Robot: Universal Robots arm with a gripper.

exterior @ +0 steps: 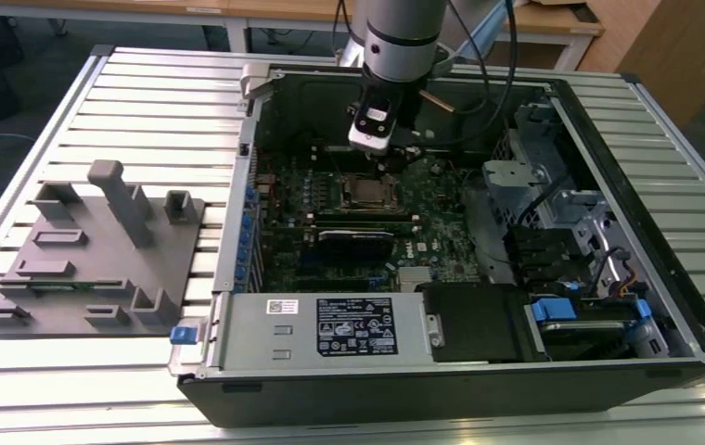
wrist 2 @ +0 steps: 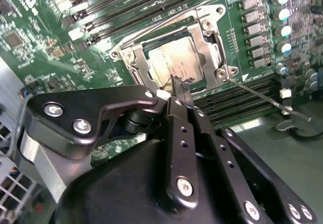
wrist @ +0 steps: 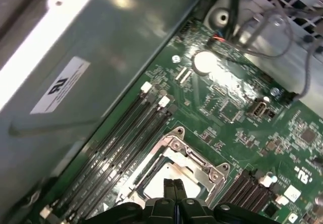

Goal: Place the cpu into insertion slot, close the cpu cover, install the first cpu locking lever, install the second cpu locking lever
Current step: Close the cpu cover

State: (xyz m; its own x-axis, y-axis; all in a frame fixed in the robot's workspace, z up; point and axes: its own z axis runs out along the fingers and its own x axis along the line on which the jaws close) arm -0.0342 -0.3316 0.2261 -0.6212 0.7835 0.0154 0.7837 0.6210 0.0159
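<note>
The cpu [wrist 2: 169,60] lies flat in the insertion slot [exterior: 369,192] on the green motherboard [exterior: 452,250], its dull silver top showing through the cut-out. The shiny cpu cover [wrist 2: 208,38] lies down over it as a frame around its edges. One thin wire lever [wrist 2: 166,19] runs along the socket's side; another lever [wrist 2: 267,100] sticks out past the socket corner over the board. My gripper [wrist 2: 179,90] hovers just above the cpu's edge, its two black fingers pressed together with nothing between them. The socket frame [wrist: 194,158] and the fingertips [wrist: 170,186] also show in the first wrist view.
The board sits deep inside an open black computer case [exterior: 649,306]. A silver labelled power-supply box [exterior: 322,324] spans the near side, and a drive cage with cables [exterior: 538,185] fills the exterior view's right. Long black memory slots [wrist 2: 151,2] flank the socket. A grey fixture [exterior: 93,250] stands outside the case.
</note>
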